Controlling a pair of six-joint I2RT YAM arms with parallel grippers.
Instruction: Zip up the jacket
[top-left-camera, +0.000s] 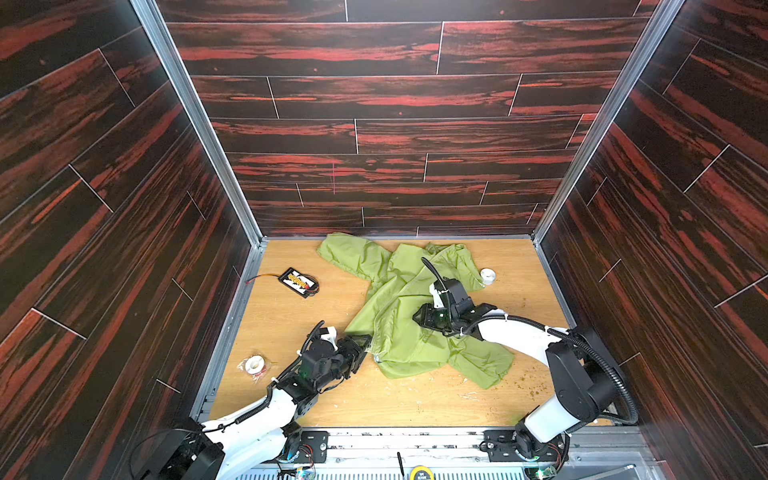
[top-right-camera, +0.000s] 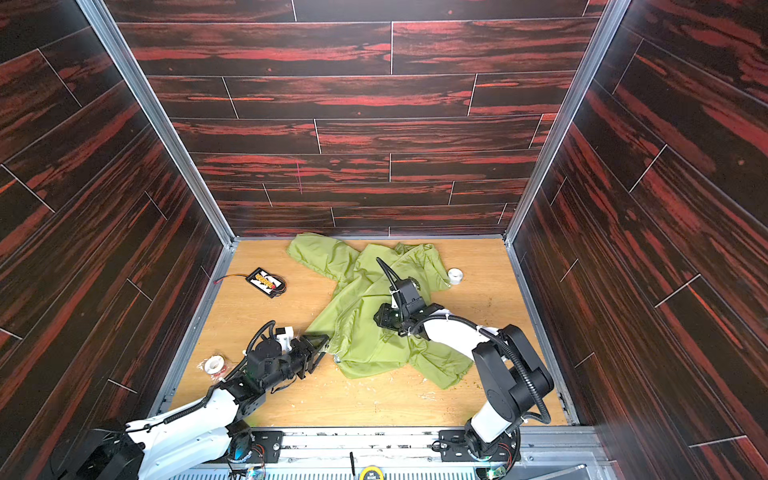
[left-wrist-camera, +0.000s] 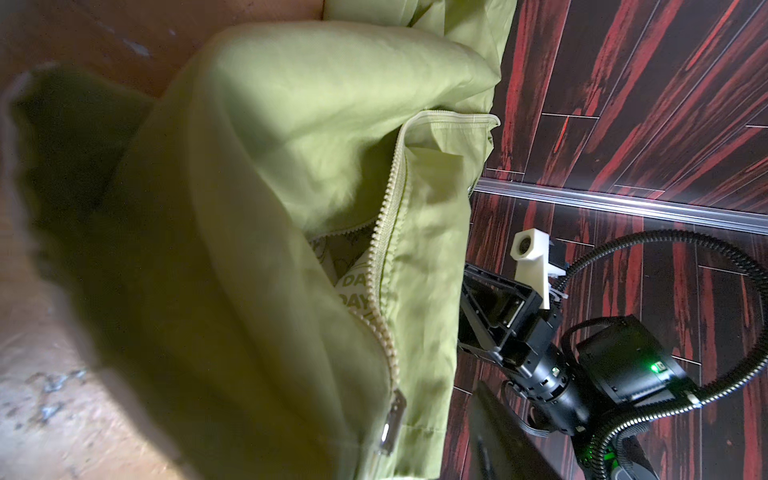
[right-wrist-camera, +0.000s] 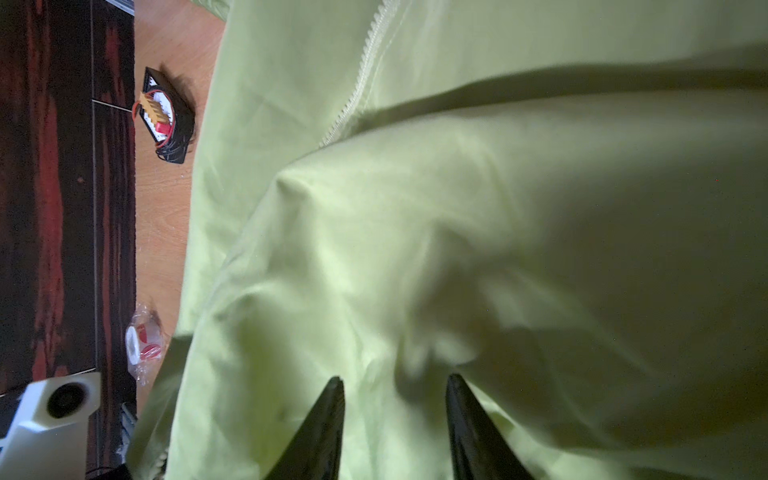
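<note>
Right now the jacket (top-left-camera: 399, 316) lies rumpled beneath the right gripper (right-wrist-camera: 395, 384), whose jaws stand apart over bare cloth. The left gripper (top-left-camera: 362, 344) touches the hem; whether it grips, I cannot tell. I would pin the hem taut, then pinch the zipper pull (left-wrist-camera: 392, 424) just ahead of it. Loose folds may snag. A wrapped roll (top-left-camera: 254, 365) behind it and a battery pack (top-left-camera: 298, 282) sit clear.

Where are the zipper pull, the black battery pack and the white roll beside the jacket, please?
zipper pull (left-wrist-camera: 392, 422): left wrist view, on its metal tab.
black battery pack (top-left-camera: 298, 282): a top view, on its labelled face.
white roll (top-left-camera: 487, 276): a top view, on its rim.
</note>
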